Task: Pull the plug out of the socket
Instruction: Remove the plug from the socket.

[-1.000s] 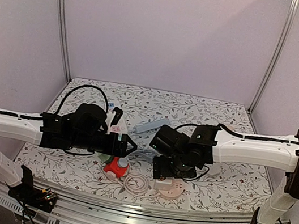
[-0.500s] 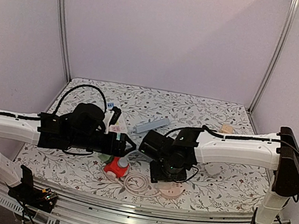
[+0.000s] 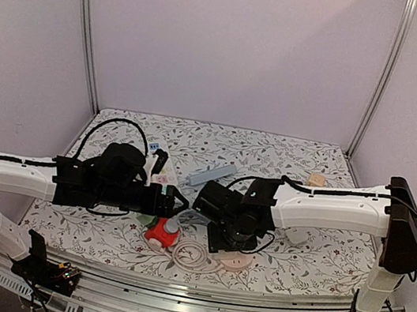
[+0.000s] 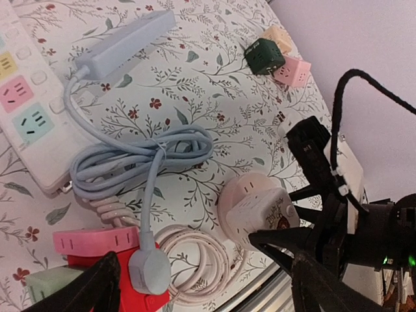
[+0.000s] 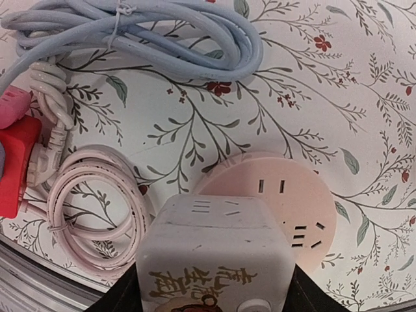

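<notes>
jaws, from above: your right gripper (image 3: 224, 245) hangs over the round pink plastic socket (image 3: 244, 266); left gripper (image 3: 179, 202) gapes empty, left of it. left wrist: white cube plug (image 4: 260, 211) seated on that socket. right wrist: fingers (image 5: 120, 299) flank the plug, gripping or not you cannot tell; pulling remains.

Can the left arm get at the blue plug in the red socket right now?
Likely yes. The left pincer is open close over the blue plug, which stands clear on the red socket; the right pincer is aside at the white adapter.
</notes>
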You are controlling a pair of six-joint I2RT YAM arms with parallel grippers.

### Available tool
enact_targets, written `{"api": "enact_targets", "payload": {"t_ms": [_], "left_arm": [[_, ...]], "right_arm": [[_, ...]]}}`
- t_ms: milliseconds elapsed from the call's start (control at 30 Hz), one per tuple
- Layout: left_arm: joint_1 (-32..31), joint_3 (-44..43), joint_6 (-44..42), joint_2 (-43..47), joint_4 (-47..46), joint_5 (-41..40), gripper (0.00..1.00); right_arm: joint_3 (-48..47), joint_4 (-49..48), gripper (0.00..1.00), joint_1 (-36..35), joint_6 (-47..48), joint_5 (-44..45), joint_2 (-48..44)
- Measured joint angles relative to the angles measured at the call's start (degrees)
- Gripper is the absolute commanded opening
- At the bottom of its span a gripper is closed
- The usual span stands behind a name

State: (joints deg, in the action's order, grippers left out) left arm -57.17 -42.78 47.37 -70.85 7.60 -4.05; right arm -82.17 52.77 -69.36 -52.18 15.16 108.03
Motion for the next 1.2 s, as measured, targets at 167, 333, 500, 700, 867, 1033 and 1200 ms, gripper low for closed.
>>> {"api": "enact_targets", "payload": {"t_ms": [167,333,500,700,867,1033,1200], "left_arm": [[1.2,0.0,1.7,0.0,-0.4,1.6,0.9],[1.8,0.0,4.0,0.1,-1.7,2.6,0.9],[2.5,0.0,6.5,0.1,-4.0,4.6,0.9],[3.7,0.0,8.4,-0.3,-7.1,6.9,0.9],[5.1,0.3,10.4,-1.9,-10.3,8.9,0.9],[5.2,0.5,12.5,-3.8,-13.7,10.5,0.9],[5.4,0.5,14.6,-6.1,-17.0,13.3,0.9]], "right_arm": [[5.4,-6.6,0.39,0.0,2.7,0.3,-4.2],[10.7,-14.2,0.38,0.0,6.6,0.6,-10.3],[14.0,-21.2,0.38,0.0,10.6,0.6,-15.5],[17.3,-28.3,0.37,0.0,15.5,-0.7,-20.0],[19.0,-32.9,0.37,0.0,19.2,-3.0,-22.2],[19.2,-35.0,0.37,0.0,22.6,-5.3,-23.8],[19.1,-35.9,0.36,0.0,25.2,-6.9,-25.3]]}}
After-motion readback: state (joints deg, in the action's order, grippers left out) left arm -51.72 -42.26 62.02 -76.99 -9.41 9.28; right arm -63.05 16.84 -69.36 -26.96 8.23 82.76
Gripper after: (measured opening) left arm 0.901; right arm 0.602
